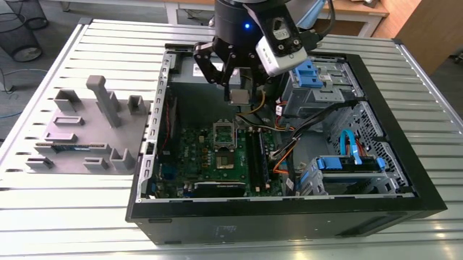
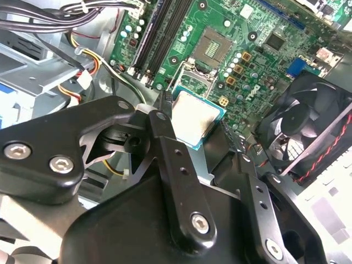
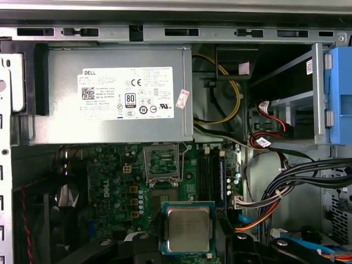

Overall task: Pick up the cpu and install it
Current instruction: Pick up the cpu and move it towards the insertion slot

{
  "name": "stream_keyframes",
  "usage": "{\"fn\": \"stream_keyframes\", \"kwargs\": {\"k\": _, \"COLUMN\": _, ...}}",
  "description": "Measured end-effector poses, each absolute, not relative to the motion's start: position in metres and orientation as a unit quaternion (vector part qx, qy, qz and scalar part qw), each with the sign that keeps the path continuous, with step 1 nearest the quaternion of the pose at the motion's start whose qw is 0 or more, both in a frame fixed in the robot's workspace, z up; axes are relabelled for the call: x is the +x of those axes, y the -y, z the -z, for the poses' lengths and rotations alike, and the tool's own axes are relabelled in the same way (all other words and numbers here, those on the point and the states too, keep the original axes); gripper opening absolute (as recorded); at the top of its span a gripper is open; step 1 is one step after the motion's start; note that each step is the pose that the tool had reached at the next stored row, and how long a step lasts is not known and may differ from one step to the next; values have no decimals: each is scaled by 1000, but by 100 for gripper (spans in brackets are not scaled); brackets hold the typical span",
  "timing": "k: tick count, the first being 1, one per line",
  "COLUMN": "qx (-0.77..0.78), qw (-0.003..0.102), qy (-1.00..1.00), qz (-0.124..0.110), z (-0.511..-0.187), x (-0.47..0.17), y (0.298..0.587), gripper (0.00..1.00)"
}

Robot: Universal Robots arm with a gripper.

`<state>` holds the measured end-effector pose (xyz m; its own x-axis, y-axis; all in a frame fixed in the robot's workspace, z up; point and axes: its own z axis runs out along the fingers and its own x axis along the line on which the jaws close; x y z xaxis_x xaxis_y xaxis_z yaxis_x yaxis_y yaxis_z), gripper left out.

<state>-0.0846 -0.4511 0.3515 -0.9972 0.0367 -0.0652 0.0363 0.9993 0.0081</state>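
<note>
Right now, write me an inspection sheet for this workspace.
Surface: ribbed metal table, carrying the open computer case.
Job's things: chip held above the green board; socket has its frame lifted and no chip in it.
Clutter: grey tray on the exterior view's left, with a memory stick lying in it.
Grippers: tool shut on the chip, hanging near the power supply.
Cables: black, orange and yellow bundles beside the board, apart from the chip.
Surroundings: wire bin on the floor; wooden desk behind.
</note>
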Motion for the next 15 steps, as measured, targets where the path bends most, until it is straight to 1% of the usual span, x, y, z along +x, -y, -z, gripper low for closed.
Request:
{"fn": "stream_keyframes", "kwargs": {"k": 6, "qx": 18, "qw": 33, "qy": -999, "qz": -3, "z": -351, "x": -86, "y": 451, "gripper": 47}}
{"fn": "stream_keyframes", "kwargs": {"k": 15, "qx": 18, "qw": 28, "qy": -999, "qz": -3, "z": -351, "x": -86, "y": 451, "gripper": 47}}
